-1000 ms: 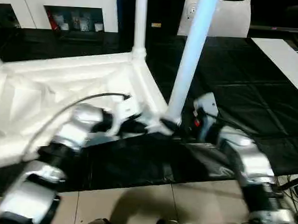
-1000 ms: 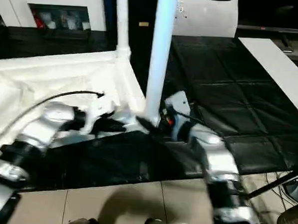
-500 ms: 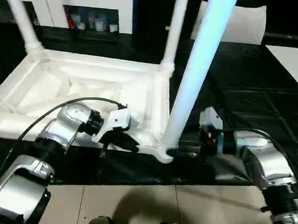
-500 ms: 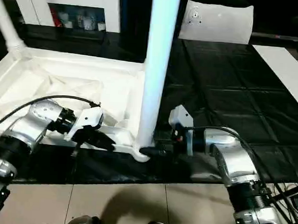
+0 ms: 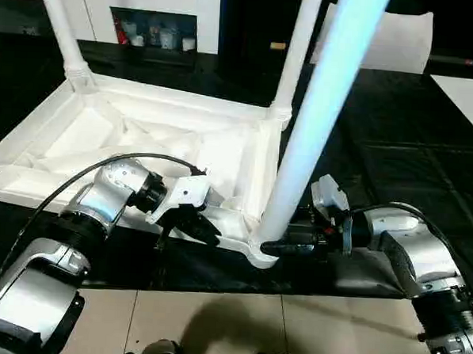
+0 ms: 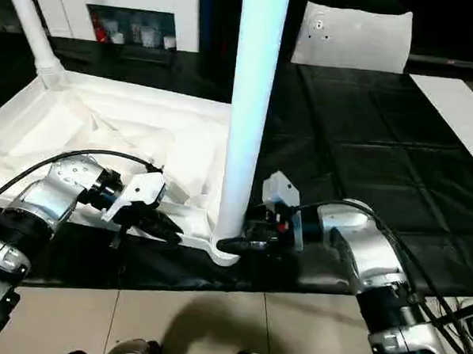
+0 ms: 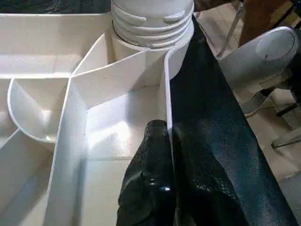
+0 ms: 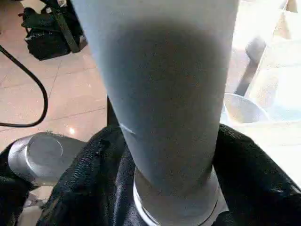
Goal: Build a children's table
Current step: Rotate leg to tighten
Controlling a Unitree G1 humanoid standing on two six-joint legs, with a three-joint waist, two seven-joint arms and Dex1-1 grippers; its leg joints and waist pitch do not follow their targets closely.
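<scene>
The white tabletop (image 5: 144,132) lies upside down on the black mat, its ribbed underside facing up. Two white legs stand in its far corners (image 5: 60,25) (image 5: 300,45). A third leg (image 5: 318,126) rises from the near right corner socket (image 5: 262,254). My left gripper (image 5: 206,231) is shut on the tabletop's near rim, one finger (image 7: 150,179) inside the wall and one outside. My right gripper (image 5: 272,246) reaches in from the right at the base of the near leg. Its black fingers (image 8: 94,160) press both sides of the tube just above the socket.
A black padded mat (image 5: 404,154) covers the raised work table, with pale tiles (image 5: 213,326) in front of it. At the back stand a white cabinet with glass doors (image 5: 158,6) and a white cushion (image 5: 394,38). A flat white board (image 5: 471,94) lies at the far right.
The camera has shifted, bringing more of the tabletop into view. My right gripper's fingers have closed in around the near leg's base. The left gripper stays clamped on the rim.
</scene>
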